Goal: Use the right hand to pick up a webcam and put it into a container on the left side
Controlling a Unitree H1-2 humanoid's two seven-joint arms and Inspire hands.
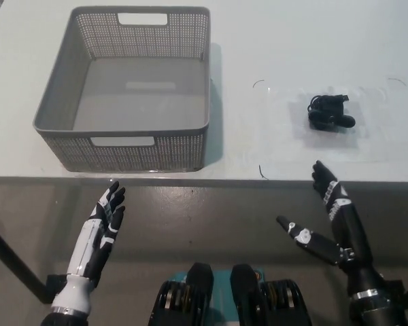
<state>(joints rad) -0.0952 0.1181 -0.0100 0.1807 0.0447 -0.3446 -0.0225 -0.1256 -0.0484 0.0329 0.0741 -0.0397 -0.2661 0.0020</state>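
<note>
Two hands in view, neither holding anything.

Webcam: webcam (331,113), small, black, with its cable bunched at the far side; it lies on the right part of the table (285,41), inside faint corner marks, well apart from the container.

Container: container (126,95), grey perforated basket with handle slots on the near and far walls; it stands on the left part of the table and nothing shows inside it.

Right hand: right hand (328,212), black, palm open, fingers spread with the thumb held out to the left; fingertips reach just over the near table edge, nearer than the webcam and apart from it.

Left hand: left hand (106,221), white, resting below the near table edge, nearer than the container, fingers straight and slightly apart.

Step in hand: reach not yet closed; judged as the very start of the task.

Handling, judged: light, rigid plastic body, likely smooth and a little slippery; the lens face is the fragile part; the loose cable is soft and may trail or snag on the basket rim.

Hold, judged: across the body from above, thumb against one side and fingers against the other, gathering the cable bundle rather than lifting by it.
</note>
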